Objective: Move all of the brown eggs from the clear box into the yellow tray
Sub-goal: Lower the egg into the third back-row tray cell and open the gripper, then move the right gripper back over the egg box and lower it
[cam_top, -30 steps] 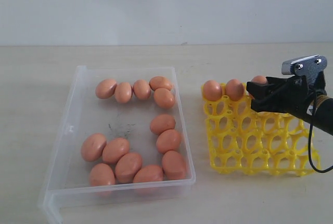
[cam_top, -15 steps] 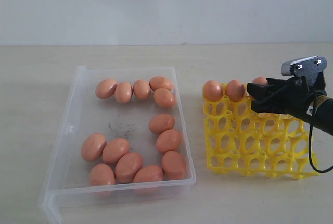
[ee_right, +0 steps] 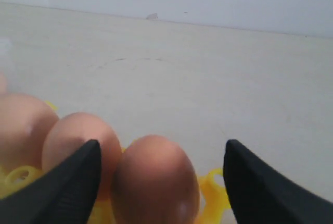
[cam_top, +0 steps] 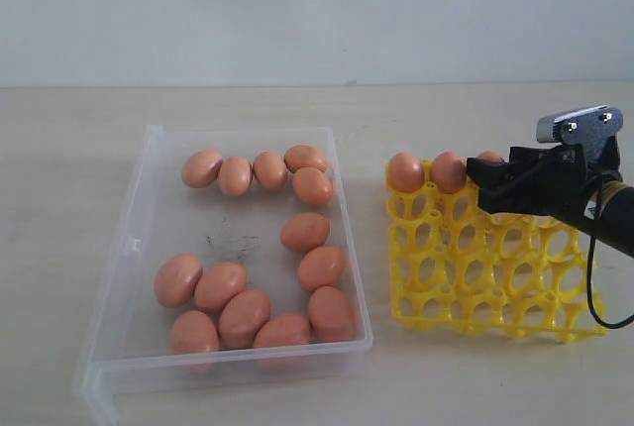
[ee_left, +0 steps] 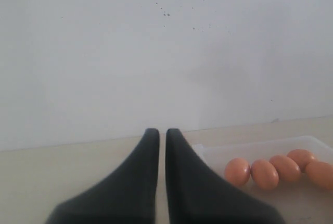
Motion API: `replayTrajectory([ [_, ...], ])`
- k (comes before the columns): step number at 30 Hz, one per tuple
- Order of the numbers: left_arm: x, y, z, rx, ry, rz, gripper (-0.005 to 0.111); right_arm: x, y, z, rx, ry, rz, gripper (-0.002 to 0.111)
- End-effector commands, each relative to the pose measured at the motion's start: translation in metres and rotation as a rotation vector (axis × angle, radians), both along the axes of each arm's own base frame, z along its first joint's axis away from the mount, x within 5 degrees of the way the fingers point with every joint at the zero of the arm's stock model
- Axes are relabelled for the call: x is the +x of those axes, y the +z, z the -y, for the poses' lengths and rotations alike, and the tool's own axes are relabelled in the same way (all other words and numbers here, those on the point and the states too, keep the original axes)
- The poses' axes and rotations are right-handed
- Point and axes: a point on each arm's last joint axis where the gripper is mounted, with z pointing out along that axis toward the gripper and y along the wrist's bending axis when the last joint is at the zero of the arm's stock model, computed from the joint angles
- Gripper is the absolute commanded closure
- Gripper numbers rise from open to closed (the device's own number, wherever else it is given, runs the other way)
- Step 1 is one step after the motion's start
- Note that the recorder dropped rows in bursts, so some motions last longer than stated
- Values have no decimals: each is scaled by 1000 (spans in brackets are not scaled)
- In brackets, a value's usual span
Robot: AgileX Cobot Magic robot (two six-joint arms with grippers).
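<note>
Over yellow tray, right pincer spread wide

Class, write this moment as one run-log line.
right tool open astride third egg in yellow tray | left tool shut | thirteen brown eggs left in clear box

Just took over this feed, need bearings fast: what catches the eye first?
The open right gripper straddles the third brown egg in the yellow tray's far row, on the right. Left of it, the clear box holds many more eggs, clustered at both ends.
</note>
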Motion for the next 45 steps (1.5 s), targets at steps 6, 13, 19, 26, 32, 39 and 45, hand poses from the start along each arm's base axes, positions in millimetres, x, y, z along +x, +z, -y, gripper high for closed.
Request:
replayTrajectory([
  [6, 0, -1, 0, 0, -8, -2, 103, 4, 37, 3, 8, -37, 160, 42],
  [13, 0, -1, 0, 0, -8, -2, 103, -4, 116, 4, 94, -73, 340, 42],
  [19, 0, -1, 0, 0, -8, -2, 103, -16, 139, -25, 170, 202, 298, 53],
  [26, 0, -1, 0, 0, -8, -2, 103, -21, 133, -135, -271, 789, 105, 107],
  [32, 0, -1, 0, 0, -8, -2, 103, -26, 142, -190, -405, 563, 401, 109],
  [39, 0, -1, 0, 0, -8, -2, 103, -9, 154, -218, -322, 270, 68, 109],
  [45, 0, -1, 0, 0, -8, -2, 103, 10, 158, -240, -472, 504, -633, 88],
])
